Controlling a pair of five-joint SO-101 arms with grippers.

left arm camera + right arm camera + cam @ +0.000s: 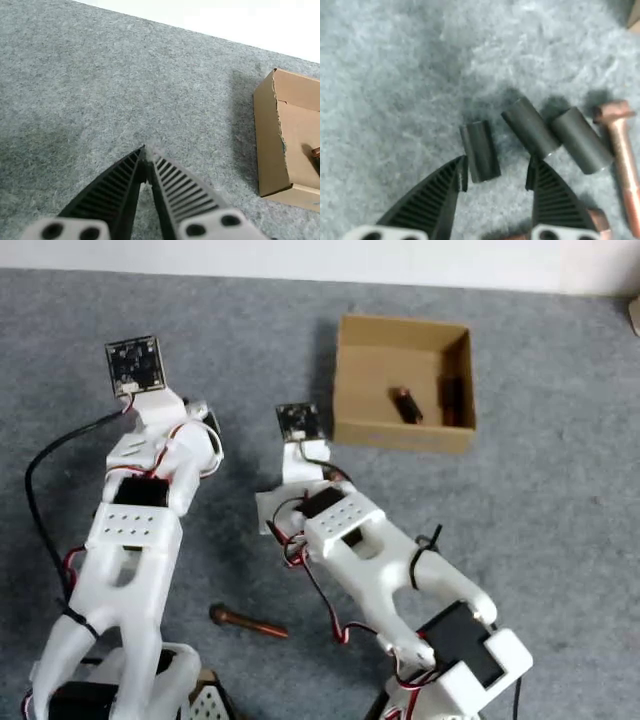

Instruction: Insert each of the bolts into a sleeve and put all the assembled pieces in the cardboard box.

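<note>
Three black sleeves lie side by side on the grey carpet: one [480, 150], a second [530, 127] and a third [581, 140]. A copper bolt [622, 155] rests beside the third, and part of another copper bolt [597, 220] shows near one finger. My right gripper [497, 173] is open just above the carpet, with the end of the first sleeve between its fingertips, untouched. My left gripper [147, 151] is shut on nothing above bare carpet. Another bolt [248, 622] lies between the two arms. The cardboard box [400, 430] holds two dark pieces [405, 405].
The left arm [140, 520] and right arm [360, 540] stand side by side near the table's front. The box [272, 145] sits beyond the left gripper and off to one side. Grey carpet [560, 520] covers the whole table.
</note>
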